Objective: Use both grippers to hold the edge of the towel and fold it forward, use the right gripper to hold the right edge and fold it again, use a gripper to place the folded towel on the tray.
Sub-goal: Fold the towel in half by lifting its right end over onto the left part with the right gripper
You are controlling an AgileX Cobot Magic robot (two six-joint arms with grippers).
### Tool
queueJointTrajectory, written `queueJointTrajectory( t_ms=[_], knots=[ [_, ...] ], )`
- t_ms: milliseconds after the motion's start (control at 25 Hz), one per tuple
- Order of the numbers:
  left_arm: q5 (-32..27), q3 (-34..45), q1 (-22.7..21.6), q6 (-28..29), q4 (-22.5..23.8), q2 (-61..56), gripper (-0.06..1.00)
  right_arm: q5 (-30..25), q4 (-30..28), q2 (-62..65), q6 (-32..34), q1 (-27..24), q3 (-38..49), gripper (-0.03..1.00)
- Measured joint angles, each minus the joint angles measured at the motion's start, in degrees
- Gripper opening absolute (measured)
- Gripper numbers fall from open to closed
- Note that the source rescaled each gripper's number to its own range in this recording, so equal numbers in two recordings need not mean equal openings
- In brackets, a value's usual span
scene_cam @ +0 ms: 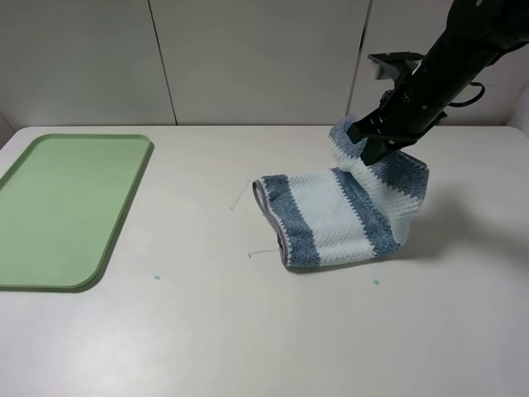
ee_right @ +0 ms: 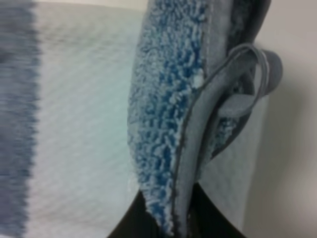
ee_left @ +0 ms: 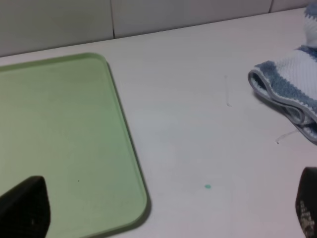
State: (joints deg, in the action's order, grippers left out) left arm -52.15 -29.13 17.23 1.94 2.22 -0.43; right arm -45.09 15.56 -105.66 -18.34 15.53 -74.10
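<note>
Worktop [scene_cam: 207, 331]: pale, matt; two small green specks [scene_cam: 156, 276] on its near part, one left of centre, one further right.

Left gripper [ee_left: 166, 210]: seen only in its own wrist view; two dark fingers [ee_left: 25, 208] spread wide with nothing between them; it hovers above the worktop beside the near right corner of the tray.

Tray [scene_cam: 124, 215]: light green, rounded corners, low rim; lies flat at the left side of the worktop, well apart from the towel.

Towel [scene_cam: 331, 219]: blue and whitish stripes, folded double; rests right of centre on the worktop, hemmed edges to the left; two loose threads [scene_cam: 260, 254] lie at its left side; its far right part is raised off the surface.

Right gripper [scene_cam: 369, 142]: black, on a thick black arm coming in from the far right; fingers closed on the raised far right edge of the towel; the wrist view shows the grey hem [ee_right: 190, 148] pinched between them, with the small loop [ee_right: 252, 74] just beyond.

Wall [scene_cam: 248, 58]: pale panels along the far side.
</note>
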Motion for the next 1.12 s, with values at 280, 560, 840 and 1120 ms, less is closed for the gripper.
queueJointTrajectory(
  t_ms=[280, 560, 840, 1120],
  knots=[
    [0.00, 0.00, 0.00, 0.00, 0.00, 0.00, 1.00, 0.12, 2.07, 0.00, 0.59, 5.08, 0.00, 0.06],
    [0.00, 0.00, 0.00, 0.00, 0.00, 0.00, 1.00, 1.92, 3.54, 0.00, 1.86, 8.11, 0.00, 0.06],
    [0.00, 0.00, 0.00, 0.00, 0.00, 0.00, 1.00, 3.47, 4.62, -0.75, 1.91, 8.96, 0.04, 0.06],
    [0.00, 0.00, 0.00, 0.00, 0.00, 0.00, 1.00, 3.91, 4.74, -3.14, 1.91, 8.96, 0.58, 0.06]
  ],
)
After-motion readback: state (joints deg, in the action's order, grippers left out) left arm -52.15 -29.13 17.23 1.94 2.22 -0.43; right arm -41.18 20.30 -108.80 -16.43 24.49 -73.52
